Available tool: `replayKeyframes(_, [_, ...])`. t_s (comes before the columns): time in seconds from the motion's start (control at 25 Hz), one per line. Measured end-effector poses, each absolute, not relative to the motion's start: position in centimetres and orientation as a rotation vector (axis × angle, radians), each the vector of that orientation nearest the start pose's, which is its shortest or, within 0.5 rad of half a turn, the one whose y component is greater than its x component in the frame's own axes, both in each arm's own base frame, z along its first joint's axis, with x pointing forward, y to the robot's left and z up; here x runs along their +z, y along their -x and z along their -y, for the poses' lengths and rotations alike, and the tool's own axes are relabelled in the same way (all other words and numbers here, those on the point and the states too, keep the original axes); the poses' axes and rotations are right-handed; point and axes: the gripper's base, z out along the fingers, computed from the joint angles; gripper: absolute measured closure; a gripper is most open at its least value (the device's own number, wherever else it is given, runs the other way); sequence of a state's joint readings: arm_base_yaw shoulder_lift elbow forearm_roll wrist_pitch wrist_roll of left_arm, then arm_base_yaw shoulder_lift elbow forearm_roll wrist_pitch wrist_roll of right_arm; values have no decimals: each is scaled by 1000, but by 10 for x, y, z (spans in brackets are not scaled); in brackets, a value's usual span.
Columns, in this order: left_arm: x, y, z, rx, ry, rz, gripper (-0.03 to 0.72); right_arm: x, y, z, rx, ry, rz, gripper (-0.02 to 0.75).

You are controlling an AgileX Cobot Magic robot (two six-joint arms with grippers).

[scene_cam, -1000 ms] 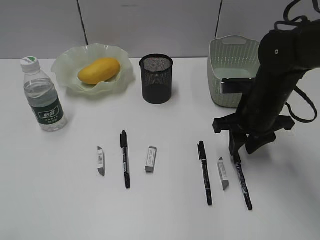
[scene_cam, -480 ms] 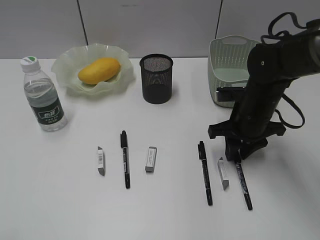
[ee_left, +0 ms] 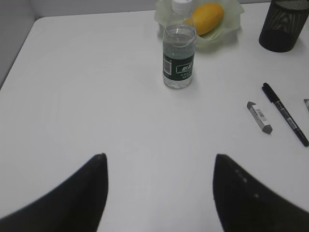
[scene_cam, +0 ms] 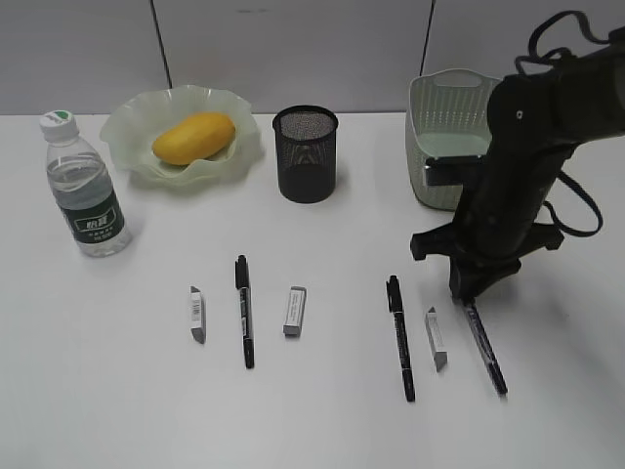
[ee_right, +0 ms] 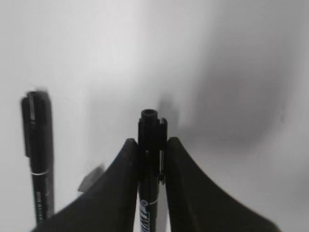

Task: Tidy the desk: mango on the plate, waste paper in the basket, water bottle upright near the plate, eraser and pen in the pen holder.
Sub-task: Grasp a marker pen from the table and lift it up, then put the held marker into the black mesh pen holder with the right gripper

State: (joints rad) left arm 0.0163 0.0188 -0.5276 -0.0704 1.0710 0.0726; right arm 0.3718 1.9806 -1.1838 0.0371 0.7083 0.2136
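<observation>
So my right gripper [scene_cam: 467, 296] is down at the right side of the desk [scene_cam: 322, 410], pinched tight on the cap end of the rightmost pen [scene_cam: 485, 347], and the wrist cam shows both fingers [ee_right: 123, 186] snug against the barrel [ee_right: 150, 159]. Plenty of bare white tabletop to my right and toward the front edge, but it's tighter on the left: an eraser [scene_cam: 436, 338] lies just beside the pen, and another pen [scene_cam: 399, 337] beyond that. The basket [scene_cam: 444, 127] sits right behind my arm, the pen holder [scene_cam: 306, 153] is back toward the middle, the mango [scene_cam: 193, 137] is on the plate [scene_cam: 132, 137], and the water bottle [scene_cam: 84, 186] stands upright beside it. Compared to a second ago, the pen's far tip has swung out to the right and my fingers have closed in on it. My left gripper [ee_left: 159, 193] is hanging wide open over empty desk, holding nothing.
</observation>
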Motion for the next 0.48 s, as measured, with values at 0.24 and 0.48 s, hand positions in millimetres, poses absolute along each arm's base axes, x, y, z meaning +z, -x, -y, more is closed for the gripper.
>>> replayKeyframes(0.24, [284,6,6,-29,-62,-2043,173,204,-340,-144,234,240,-2679,596])
replayKeyframes(0.48, [284,6,6,-29,-62,-2043,173,266,-349,-181,362,362,-2228,596])
